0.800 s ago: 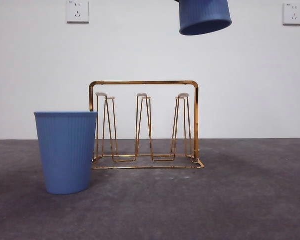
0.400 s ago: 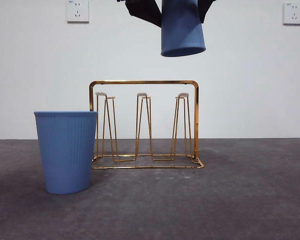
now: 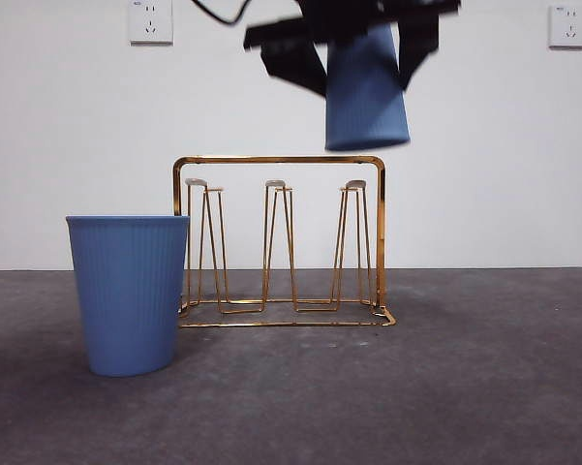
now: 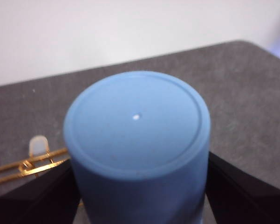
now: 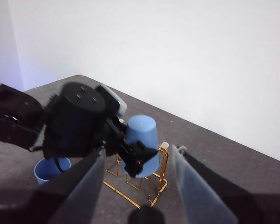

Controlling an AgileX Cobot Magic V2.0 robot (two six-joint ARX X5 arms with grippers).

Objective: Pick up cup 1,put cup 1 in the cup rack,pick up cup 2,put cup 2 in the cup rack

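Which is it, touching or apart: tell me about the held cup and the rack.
Apart. The front view shows white wall between the inverted blue cup's rim and the cup rack's top bar; the left gripper holds it above.

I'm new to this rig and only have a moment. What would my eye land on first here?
First, the blue cup held upside down in the left gripper, hanging in the air just above the right end of the gold cup rack. Next, the second blue cup standing upright on the table, in front of the rack's left end. The right gripper waits apart, jaws open.
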